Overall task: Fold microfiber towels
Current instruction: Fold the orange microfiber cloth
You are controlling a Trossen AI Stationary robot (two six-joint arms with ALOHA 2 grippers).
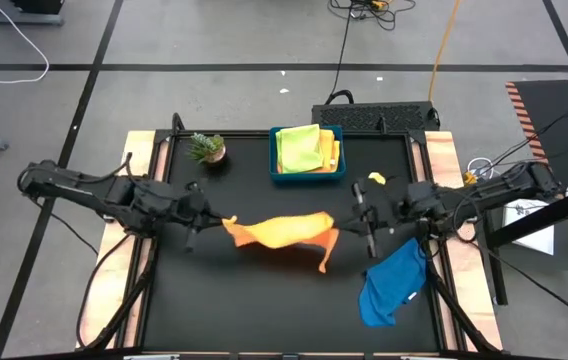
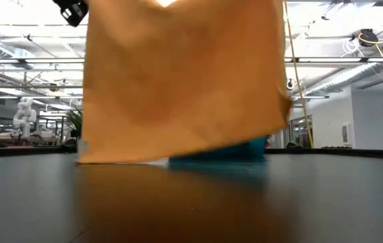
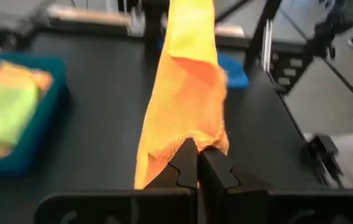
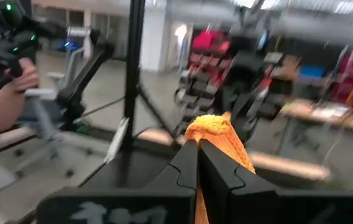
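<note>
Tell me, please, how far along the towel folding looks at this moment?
Done: folded towels, lime green on top, sit in the blue tray. In hand: the orange towel is stretched above the table, the left gripper shut on one corner and the right gripper shut on the opposite end; its lower edge hangs near the tabletop. Left: that fold, and the crumpled blue towel beside the right arm.

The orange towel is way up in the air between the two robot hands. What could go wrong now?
1. Each gripper, left and right, pinches only a small edge bit of the orange towel, so a corner might slip out.
2. The towel's lower edge hangs almost to the table, so it may drag and bunch up.
3. The blue towel lies close by and could get swept along.
</note>
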